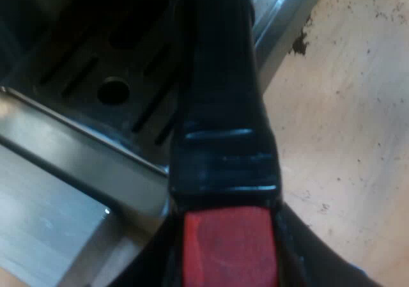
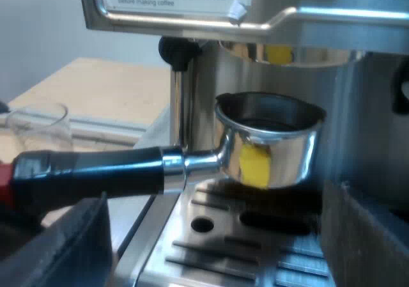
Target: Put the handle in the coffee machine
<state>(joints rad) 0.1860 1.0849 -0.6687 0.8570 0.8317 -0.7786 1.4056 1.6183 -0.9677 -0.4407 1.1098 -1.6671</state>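
Pinched between the left gripper's (image 1: 230, 258) fingers: the dark handle (image 1: 220, 108), just by its red end (image 1: 229, 245). Spread wide and empty, the right gripper (image 2: 211, 255), close over the drip tray (image 2: 255, 248). Just ahead of it, held under the coffee machine's (image 2: 358, 18) socket but apart from it, the holder's metal cup (image 2: 271, 143). Probably stiff, slick steel, heavy at the cup end; best gripped on the handle, firmly enough for the twist.
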